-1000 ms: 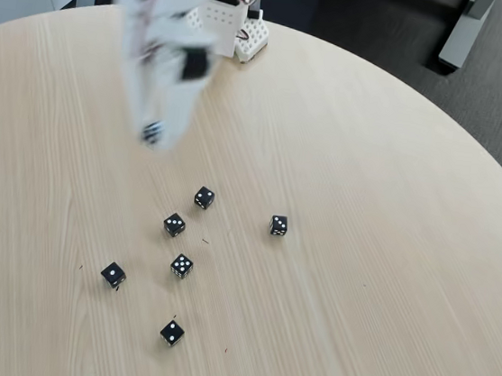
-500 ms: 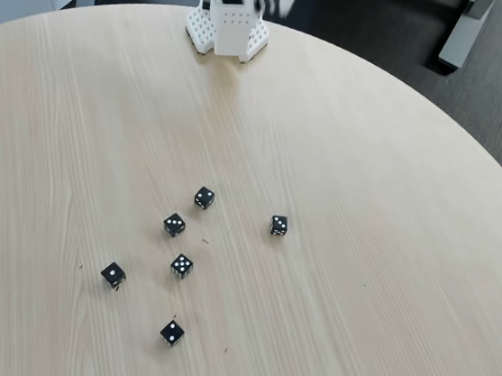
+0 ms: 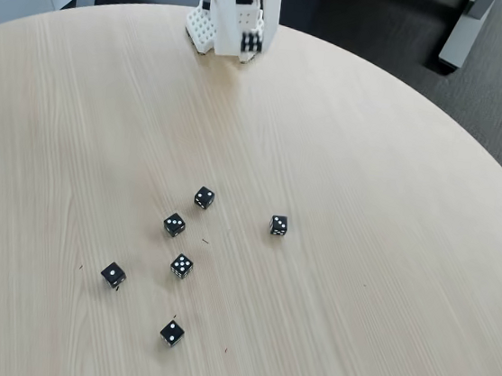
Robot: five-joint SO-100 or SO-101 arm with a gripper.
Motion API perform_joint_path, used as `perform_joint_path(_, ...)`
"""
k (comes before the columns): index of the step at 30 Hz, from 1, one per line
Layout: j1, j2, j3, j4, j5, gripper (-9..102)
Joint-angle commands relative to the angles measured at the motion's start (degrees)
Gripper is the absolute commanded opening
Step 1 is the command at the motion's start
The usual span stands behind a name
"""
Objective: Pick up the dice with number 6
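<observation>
White tool [image 3: 250, 45] gripping six-pip die [image 3: 250, 42]

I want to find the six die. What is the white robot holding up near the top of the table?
A black die with white pips sits in the gripper. The gripper partly covers it, but its six pips show.

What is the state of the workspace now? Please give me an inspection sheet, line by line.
Surface: round pale wooden table, dry and flat.
Job's things: die showing six, held up at the arm's base, off the table.
Clutter: six other black dice lying apart, among them a five and a one; tiny dark specks.
Gripper: gripper with white fingers closed on the die.
Cables: nothing seen.
Surroundings: dark floor, grey stand.
</observation>
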Motion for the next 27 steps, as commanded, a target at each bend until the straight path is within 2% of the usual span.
perform_joint_path(1, 0.3, 0.7, 2.7, -2.9, -1.9, 0)
perform_joint_path(15, 0.4, 0.7, 26.9, -17.5, -9.6, 0)
perform_joint_path(27, 0.4, 0.7, 28.2, -17.8, -7.0, 0)
